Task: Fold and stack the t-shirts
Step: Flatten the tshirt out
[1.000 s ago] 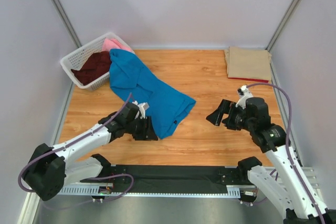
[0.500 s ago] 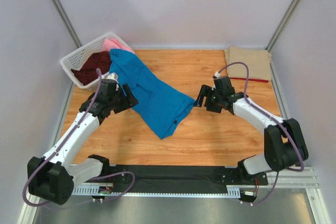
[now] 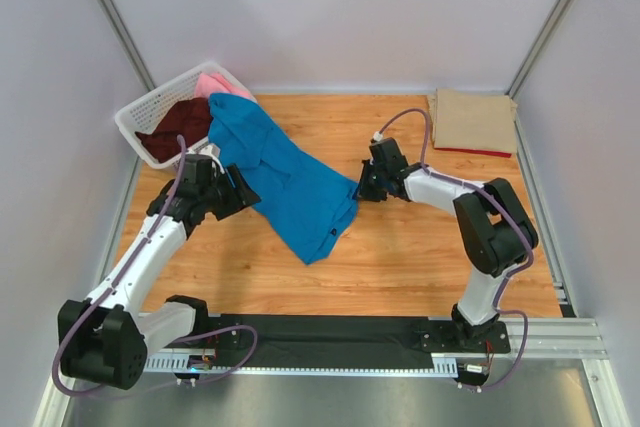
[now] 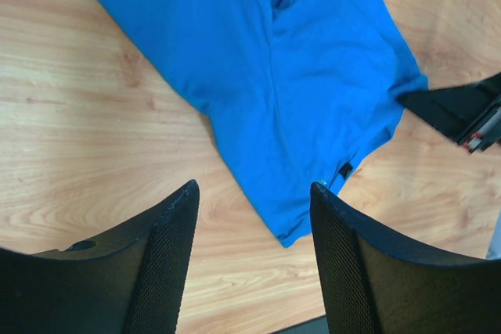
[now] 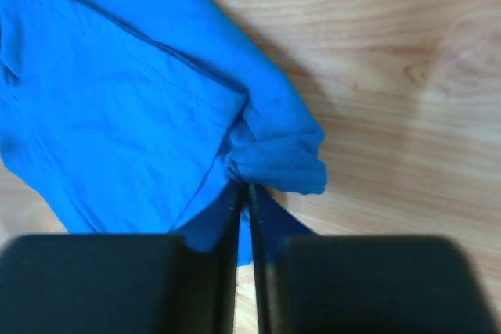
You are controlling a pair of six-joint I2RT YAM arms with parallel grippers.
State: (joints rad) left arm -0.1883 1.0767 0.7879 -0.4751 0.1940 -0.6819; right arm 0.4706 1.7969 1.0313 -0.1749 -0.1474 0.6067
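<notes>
Blue shirt (image 3: 290,182) lying on the wooden bench (image 3: 420,247), right fingers (image 3: 361,189) pinched tight on its corner, left fingers (image 3: 240,190) wide open by its other side, holding nothing

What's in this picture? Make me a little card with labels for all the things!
main shirt: blue t-shirt, spread on the table, top end reaching the basket
basket: white, far left, holds a maroon shirt and a pink shirt
folded pile: tan shirt on a red shirt, far right
left end effector: open, holding nothing, by the blue t-shirt's left edge
right end effector: shut on the blue t-shirt's right edge
</notes>
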